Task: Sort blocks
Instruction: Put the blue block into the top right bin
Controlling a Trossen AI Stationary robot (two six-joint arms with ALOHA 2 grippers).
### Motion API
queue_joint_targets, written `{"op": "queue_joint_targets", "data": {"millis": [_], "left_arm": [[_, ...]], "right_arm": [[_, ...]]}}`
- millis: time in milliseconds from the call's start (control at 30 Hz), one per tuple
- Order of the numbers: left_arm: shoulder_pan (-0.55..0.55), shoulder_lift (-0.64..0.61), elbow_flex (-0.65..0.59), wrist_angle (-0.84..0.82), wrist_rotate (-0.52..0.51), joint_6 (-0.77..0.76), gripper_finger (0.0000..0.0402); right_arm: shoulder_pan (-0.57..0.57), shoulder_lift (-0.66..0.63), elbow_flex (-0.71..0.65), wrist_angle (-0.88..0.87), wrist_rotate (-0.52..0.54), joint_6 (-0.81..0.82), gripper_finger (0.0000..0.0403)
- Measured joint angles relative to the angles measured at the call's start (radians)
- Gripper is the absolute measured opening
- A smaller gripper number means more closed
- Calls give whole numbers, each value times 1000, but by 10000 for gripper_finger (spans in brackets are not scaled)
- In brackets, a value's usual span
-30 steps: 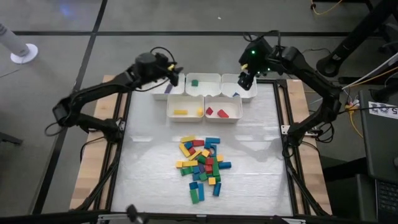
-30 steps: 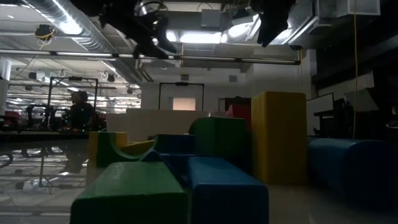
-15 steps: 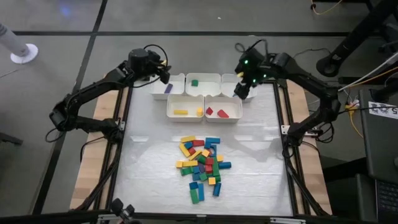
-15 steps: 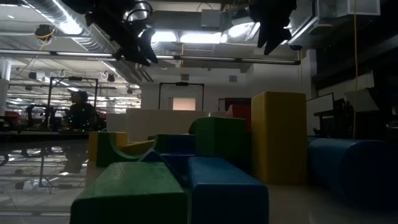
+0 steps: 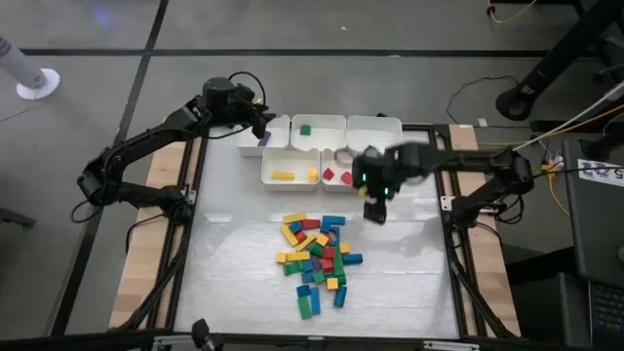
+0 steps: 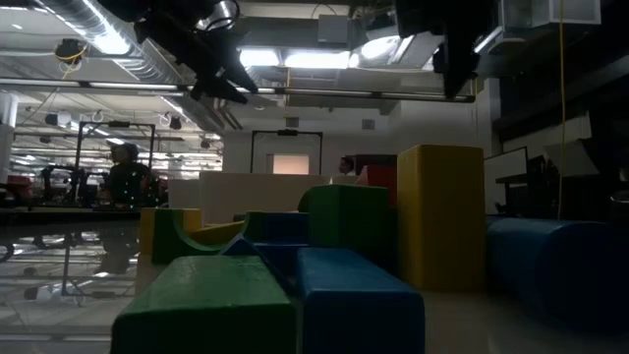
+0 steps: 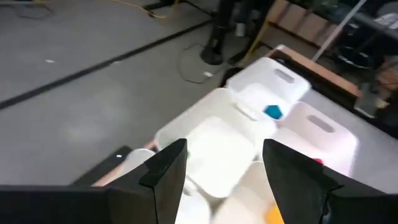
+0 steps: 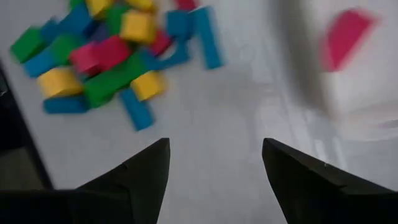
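From above, the blocks [image 5: 316, 260] lie in a mixed heap of red, yellow, green and blue on the white mat [image 5: 234, 253], nearer the front of the table than the 5 white bins [image 5: 322, 146]. A few sorted pieces sit in the bins: a green block [image 5: 305, 129] in the middle bin of the back row, a purple block [image 5: 263, 139] in the back-left one, yellow blocks [image 5: 283, 175] in the front-left one and red blocks [image 5: 337, 176] in the front-right one. The right gripper [image 5: 375, 208] hangs over bare mat between the front-right bin and the heap; only its wrist view shows the 2 dark fingers [image 8: 134, 180] spread wide with nothing between them, the heap beyond and a blurred red block [image 8: 346, 34] in a bin. The left gripper [image 5: 261, 115] sits over the back-left bin; its wrist view shows the jaws apart and empty, and a blue block [image 7: 272, 111] in a far bin that the overhead picture does not make out. The low view sees large block shapes close up, both dark grippers hanging above them, plus a person [image 6: 126, 177] seated far behind.
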Motion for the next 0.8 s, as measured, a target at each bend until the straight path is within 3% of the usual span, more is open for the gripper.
{"op": "queue_joint_targets", "data": {"millis": [200,467,667,800], "left_arm": [[-57,0,-3,-64,10,-3,198],[-172,0,-3,-205,10,-5,198],[-277,0,-3,-223,10,-42,198],[-350,1,-3,-222,10,-61,198]], "right_arm": [[217,0,-97,211,17,127,257],[427,1,-212,437,132,204,257],[521,47,-263,487,305,204,257],[529,102,-269,490,319,204,257]]}}
